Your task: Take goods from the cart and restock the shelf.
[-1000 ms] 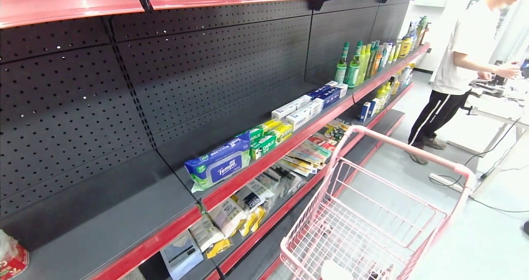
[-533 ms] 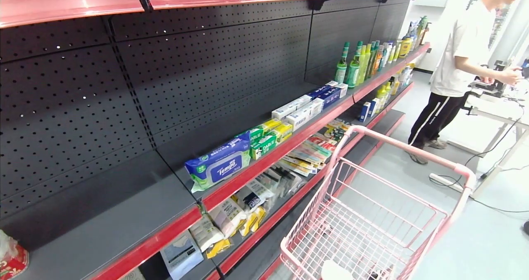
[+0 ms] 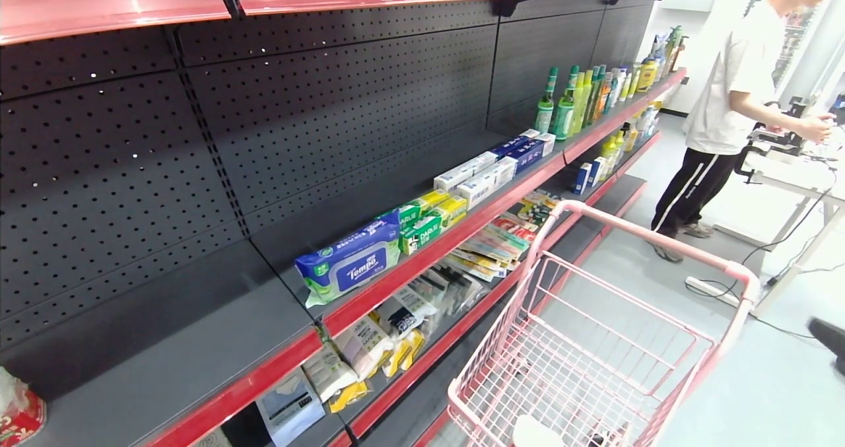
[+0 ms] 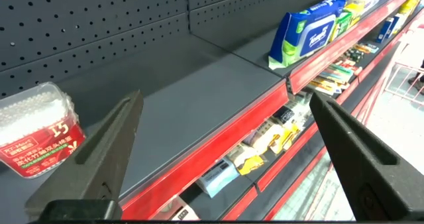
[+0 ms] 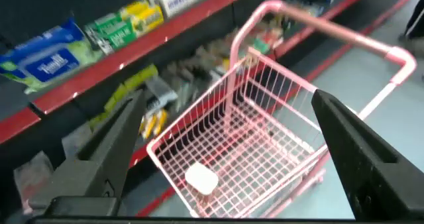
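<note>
A white round item (image 3: pixel 531 430) lies on the mesh floor of the pink wire cart (image 3: pixel 660 239), near the end away from its handle. From the right wrist view the same item (image 5: pixel 201 179) sits low in the basket (image 5: pixel 278 85). The right pincer (image 5: pixel 226 101) hangs above the cart, its two fingers spread wide apart and gripping nothing.

The cart stands in the aisle just beside the shelf (image 3: pixel 198 341), whose grey boards have red front edges. The left pincer (image 4: pixel 225 98) hangs before the middle board, its fingers also wide apart and empty, facing a bare grey stretch.

To one side of that stretch stands a tub of cotton swabs (image 4: pixel 36 128) with a red label; to the other lies a blue pack of wipes (image 4: pixel 308 32). Past the wipes along the board come green and yellow boxes (image 3: pixel 426 219), then white and blue boxes (image 3: pixel 488 170), then upright bottles (image 3: pixel 561 107). Flat packets (image 3: pixel 370 341) crowd the board below.
</note>
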You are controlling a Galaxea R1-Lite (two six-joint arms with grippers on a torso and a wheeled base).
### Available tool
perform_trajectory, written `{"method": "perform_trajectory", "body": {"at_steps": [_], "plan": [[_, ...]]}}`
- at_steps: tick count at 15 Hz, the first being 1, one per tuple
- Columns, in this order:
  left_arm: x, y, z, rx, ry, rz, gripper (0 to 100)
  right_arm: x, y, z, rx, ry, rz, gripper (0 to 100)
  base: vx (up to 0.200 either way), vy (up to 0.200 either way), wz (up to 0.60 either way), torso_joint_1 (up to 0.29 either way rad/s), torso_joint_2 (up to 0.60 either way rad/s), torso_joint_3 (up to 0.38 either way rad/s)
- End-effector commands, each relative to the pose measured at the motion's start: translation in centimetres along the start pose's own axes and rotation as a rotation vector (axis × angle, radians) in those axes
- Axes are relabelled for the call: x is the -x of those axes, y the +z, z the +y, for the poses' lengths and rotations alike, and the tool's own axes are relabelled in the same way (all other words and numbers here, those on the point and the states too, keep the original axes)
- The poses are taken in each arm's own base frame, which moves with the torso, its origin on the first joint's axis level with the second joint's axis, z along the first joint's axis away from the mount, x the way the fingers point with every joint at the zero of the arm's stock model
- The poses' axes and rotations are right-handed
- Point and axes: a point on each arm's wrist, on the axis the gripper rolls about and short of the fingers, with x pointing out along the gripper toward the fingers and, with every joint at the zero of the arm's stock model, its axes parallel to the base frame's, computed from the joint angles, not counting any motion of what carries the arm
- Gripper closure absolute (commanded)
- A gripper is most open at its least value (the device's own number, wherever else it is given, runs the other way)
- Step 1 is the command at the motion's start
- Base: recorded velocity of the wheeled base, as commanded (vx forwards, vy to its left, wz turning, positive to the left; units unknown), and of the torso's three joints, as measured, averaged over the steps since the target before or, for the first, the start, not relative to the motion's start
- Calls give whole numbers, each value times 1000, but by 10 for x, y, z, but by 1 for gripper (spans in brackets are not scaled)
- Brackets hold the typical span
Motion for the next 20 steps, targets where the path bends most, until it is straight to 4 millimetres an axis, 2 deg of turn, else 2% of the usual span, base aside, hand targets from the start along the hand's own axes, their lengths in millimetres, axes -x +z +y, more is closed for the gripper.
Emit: {"method": "perform_trajectory", "body": {"at_steps": [1, 3, 4, 5, 6, 7, 10, 12, 20], "plan": [[0, 0, 0, 0, 1, 1, 0, -196, -33, 0, 83, 34, 504, 0, 0, 0, 0, 0, 0, 0], [0, 0, 0, 0, 1, 1, 0, -222, -79, 21, 200, 151, 686, 0, 0, 0, 0, 0, 0, 0], [0, 0, 0, 0, 1, 1, 0, -235, -95, 31, 246, 190, 738, 0, 0, 0, 0, 0, 0, 0], [0, 0, 0, 0, 1, 1, 0, -235, -95, 31, 246, 190, 738, 0, 0, 0, 0, 0, 0, 0], [0, 0, 0, -1, 1, -1, 0, -261, -113, 35, 326, 259, 783, 0, 0, 0, 0, 0, 0, 0], [0, 0, 0, -1, 1, -1, 0, -269, -125, 35, 352, 289, 813, 0, 0, 0, 0, 0, 0, 0], [0, 0, 0, -1, 1, -1, 0, -280, -153, 31, 422, 346, 893, 0, 0, 0, 0, -28, 64, 28], [0, 0, 0, -1, 1, -1, 0, -282, -165, 29, 446, 376, 925, 0, 0, 0, 0, -75, 176, 93], [0, 0, 0, -1, 1, -1, 0, -290, -186, 28, 473, 397, 937, 0, 0, 0, 0, -95, 209, 116]]}}
